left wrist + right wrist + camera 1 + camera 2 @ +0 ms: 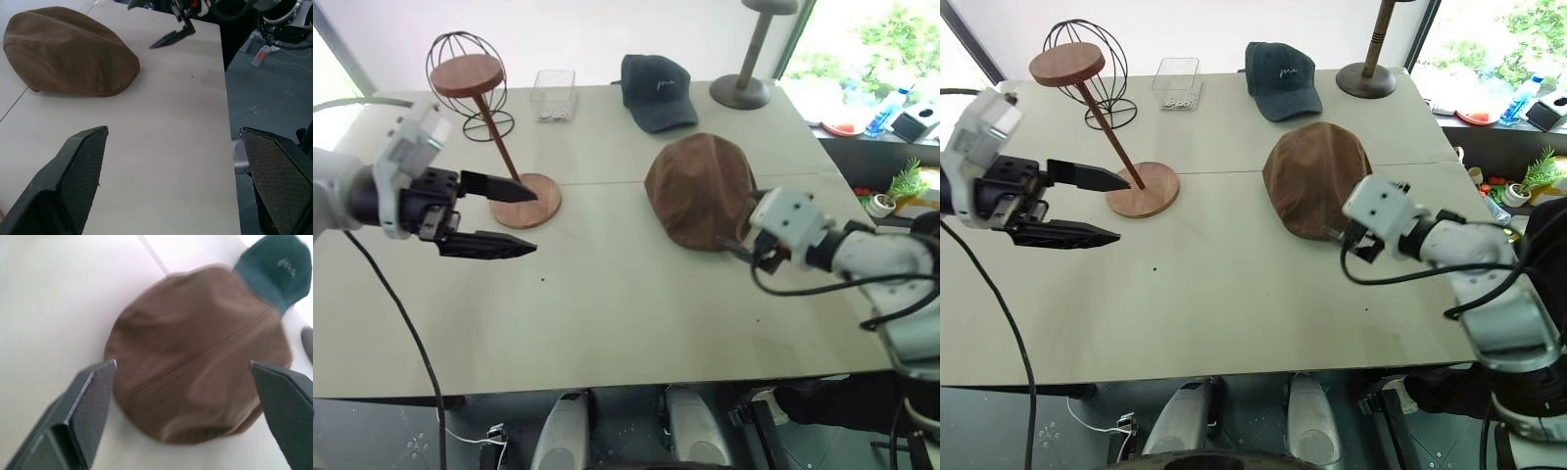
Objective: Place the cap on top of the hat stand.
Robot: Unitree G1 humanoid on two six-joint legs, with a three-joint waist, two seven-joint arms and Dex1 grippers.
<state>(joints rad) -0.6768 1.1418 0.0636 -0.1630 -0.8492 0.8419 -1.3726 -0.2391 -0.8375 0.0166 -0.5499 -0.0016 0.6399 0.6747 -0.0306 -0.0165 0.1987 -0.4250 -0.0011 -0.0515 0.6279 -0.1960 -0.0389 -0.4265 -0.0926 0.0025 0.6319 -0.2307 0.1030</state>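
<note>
A lab-like test room by large windows: a plain pale table point(636, 323) set out with hat stands point(494, 137) and caps point(703, 191), loose cables point(411, 343) trailing, greenery point(891, 39) outside.

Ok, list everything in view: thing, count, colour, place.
cap: 1, brown, flat on the table, right of centre
hat stand: 1, reddish-brown wood, left, bare top
navy cap: 1, dark, far edge
wire stand: 1, black, behind the hat stand
grey stand: 1, far right
clear box: 1, far edge
table: 1, pale
left gripper: open, near the hat stand's base
right gripper: open, at the cap's near edge
</note>
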